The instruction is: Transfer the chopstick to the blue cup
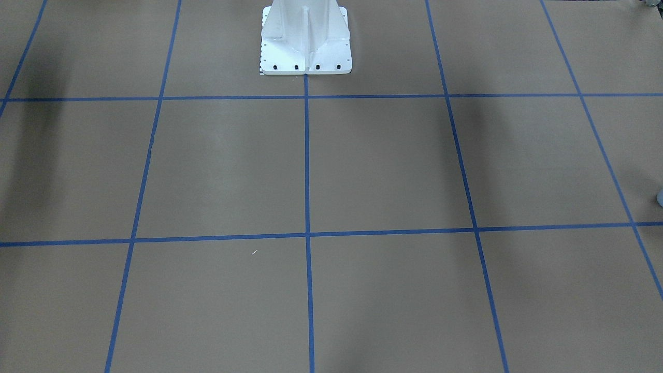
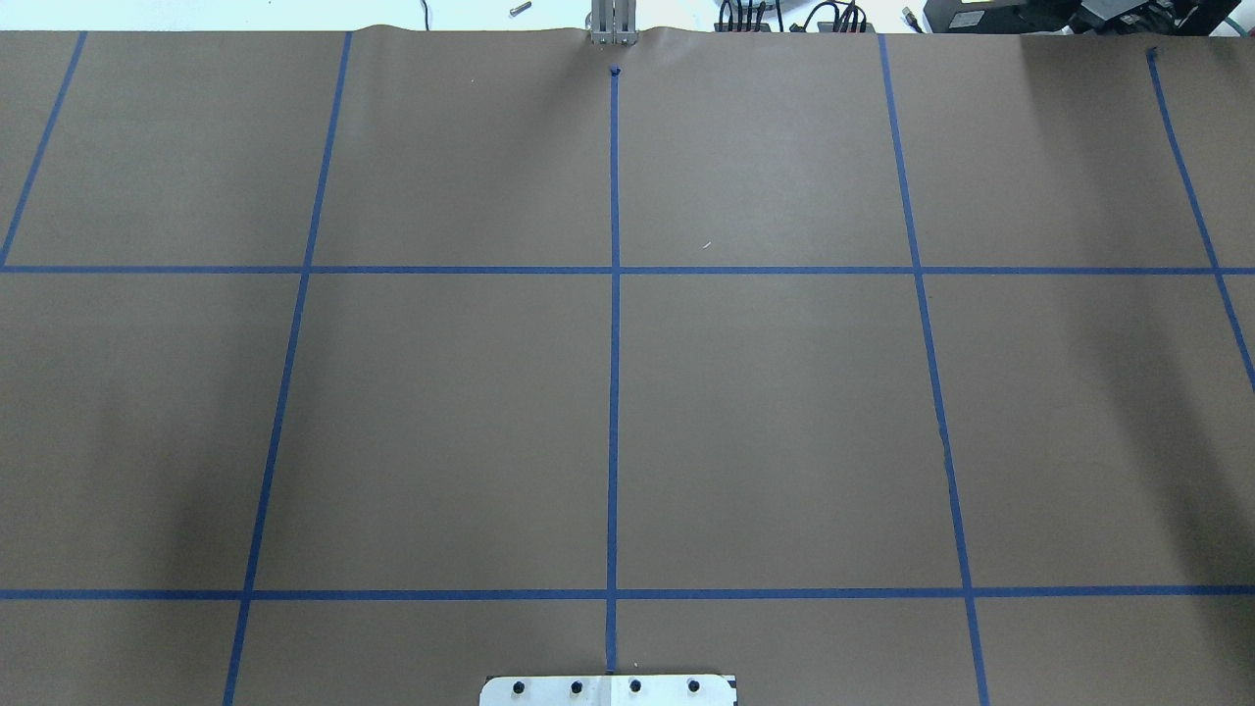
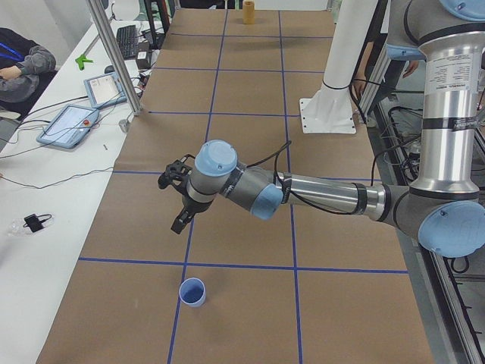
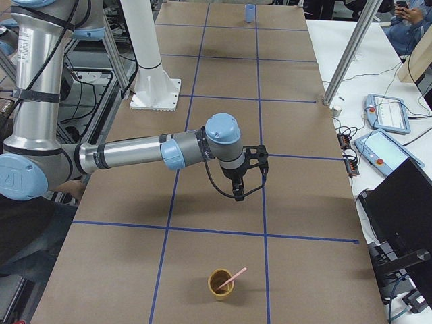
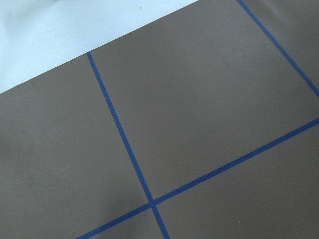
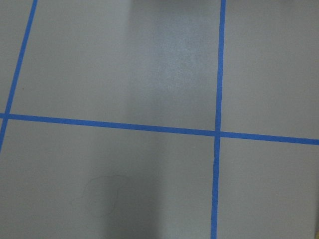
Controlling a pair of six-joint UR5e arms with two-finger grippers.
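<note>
The blue cup stands upright and empty on the brown paper at the table's left end; it also shows small and far in the exterior right view. One pale pink chopstick leans in a brown cup at the table's right end. My left gripper hangs above the paper, a grid square short of the blue cup. My right gripper hangs above the paper, a grid square short of the brown cup. Both grippers are open. Both wrist views show mostly paper and blue tape.
The robot's white base stands mid-table at the robot's side. Blue tape lines divide the paper into squares. Tablets and cables lie on the white side bench, with metal posts at its edge. An operator sits nearby.
</note>
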